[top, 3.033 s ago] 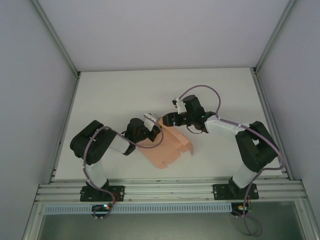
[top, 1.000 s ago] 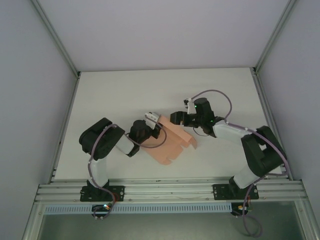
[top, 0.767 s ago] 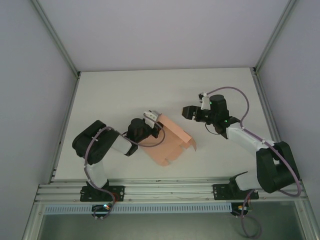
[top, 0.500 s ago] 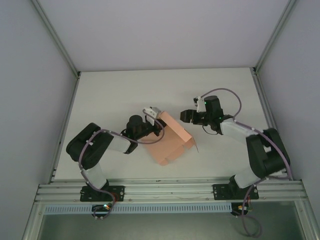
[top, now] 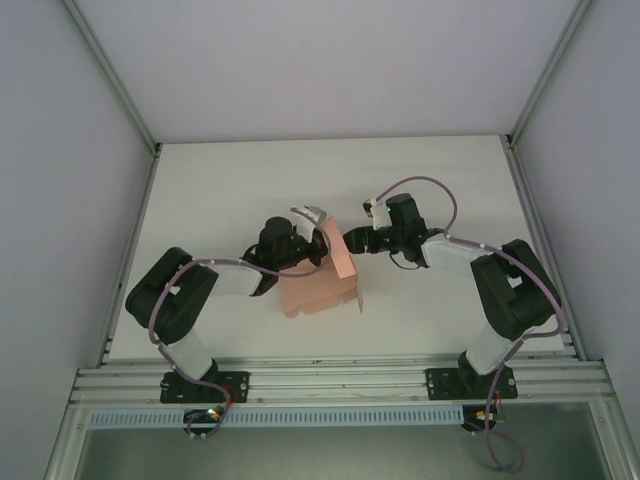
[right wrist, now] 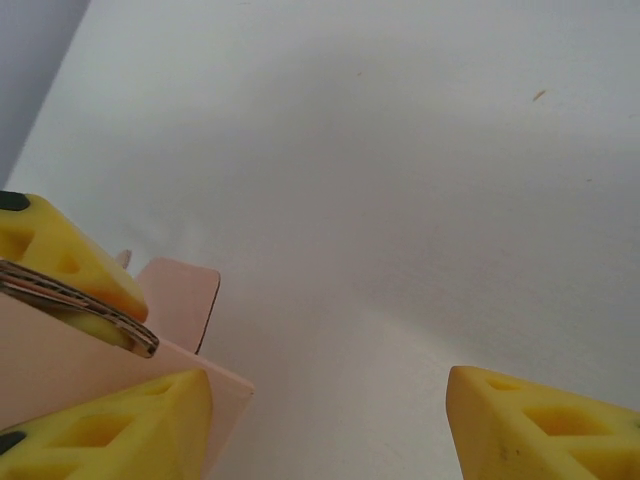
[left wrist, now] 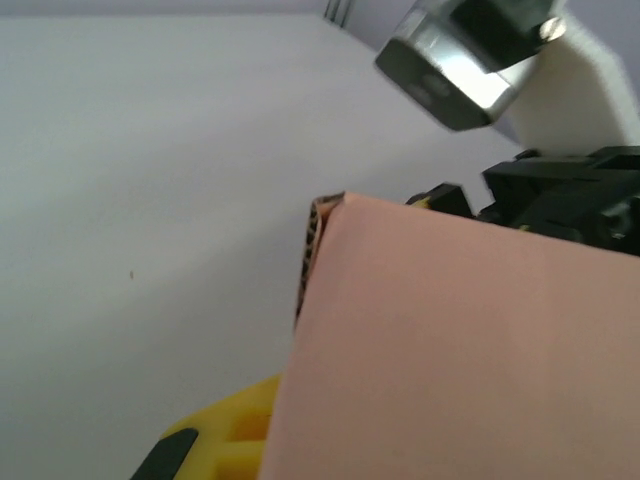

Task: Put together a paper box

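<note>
The salmon-pink paper box [top: 312,283] stands partly folded at the table's middle, one panel raised on edge. My left gripper [top: 312,234] is shut on that raised panel's top edge. In the left wrist view the card [left wrist: 470,350] hides most of the jaws, and one yellow finger [left wrist: 215,440] shows beside it. My right gripper [top: 352,243] is open just right of the raised panel. In the right wrist view its left finger [right wrist: 110,425] lies against the card [right wrist: 70,360], and its right finger [right wrist: 545,425] stands well apart over bare table. A small rounded flap [right wrist: 182,298] sticks up behind.
The white table [top: 230,190] is bounded by grey walls and an aluminium rail [top: 340,380] at the near edge. Both arms meet at the box, with the right arm's black wrist [left wrist: 570,195] close behind the card.
The left gripper has swung the card up, so that one panel stands on edge. The right gripper drew back to the right, then came in against the card's right side.
</note>
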`<state>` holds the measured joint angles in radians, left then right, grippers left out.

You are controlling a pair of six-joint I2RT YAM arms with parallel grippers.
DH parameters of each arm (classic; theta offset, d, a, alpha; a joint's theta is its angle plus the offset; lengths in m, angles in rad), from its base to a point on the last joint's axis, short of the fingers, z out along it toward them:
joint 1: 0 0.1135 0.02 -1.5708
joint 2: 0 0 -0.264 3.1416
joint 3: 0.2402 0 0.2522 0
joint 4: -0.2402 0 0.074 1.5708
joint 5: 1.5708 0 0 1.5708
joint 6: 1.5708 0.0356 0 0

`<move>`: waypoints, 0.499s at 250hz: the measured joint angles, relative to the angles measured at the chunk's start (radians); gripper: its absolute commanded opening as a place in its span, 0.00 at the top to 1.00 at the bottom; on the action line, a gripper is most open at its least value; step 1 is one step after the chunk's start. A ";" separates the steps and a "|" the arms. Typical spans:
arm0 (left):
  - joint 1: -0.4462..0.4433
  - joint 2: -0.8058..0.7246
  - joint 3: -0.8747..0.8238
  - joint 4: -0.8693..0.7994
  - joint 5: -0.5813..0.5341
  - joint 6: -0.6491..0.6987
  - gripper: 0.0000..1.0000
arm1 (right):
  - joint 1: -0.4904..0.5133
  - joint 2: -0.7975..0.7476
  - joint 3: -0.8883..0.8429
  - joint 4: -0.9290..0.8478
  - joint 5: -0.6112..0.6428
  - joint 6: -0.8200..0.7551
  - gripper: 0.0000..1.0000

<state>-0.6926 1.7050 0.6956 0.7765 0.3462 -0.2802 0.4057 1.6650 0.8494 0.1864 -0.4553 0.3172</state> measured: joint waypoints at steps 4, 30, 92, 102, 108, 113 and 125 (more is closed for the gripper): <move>-0.003 0.000 0.006 -0.014 -0.009 0.000 1.00 | 0.002 -0.001 -0.002 0.002 0.009 -0.004 0.35; -0.027 -0.002 0.038 -0.101 -0.078 0.000 1.00 | 0.009 -0.003 -0.011 0.014 0.060 -0.029 0.35; -0.057 -0.018 0.052 -0.172 -0.186 0.040 1.00 | 0.021 -0.030 -0.026 -0.010 0.179 -0.043 0.28; -0.064 -0.019 0.051 -0.171 -0.215 0.055 1.00 | 0.019 -0.057 -0.037 -0.024 0.198 -0.042 0.25; -0.066 -0.019 0.050 -0.170 -0.235 0.064 1.00 | 0.016 -0.080 -0.047 -0.037 0.214 -0.038 0.23; -0.068 -0.019 0.048 -0.170 -0.256 0.075 1.00 | 0.013 -0.103 -0.056 -0.049 0.221 -0.035 0.23; -0.067 -0.019 0.037 -0.169 -0.306 0.095 1.00 | -0.001 -0.159 -0.081 -0.073 0.240 -0.032 0.21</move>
<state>-0.7597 1.6859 0.7330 0.6079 0.0406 -0.1848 0.4046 1.5055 0.7685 0.1131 -0.2153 0.2848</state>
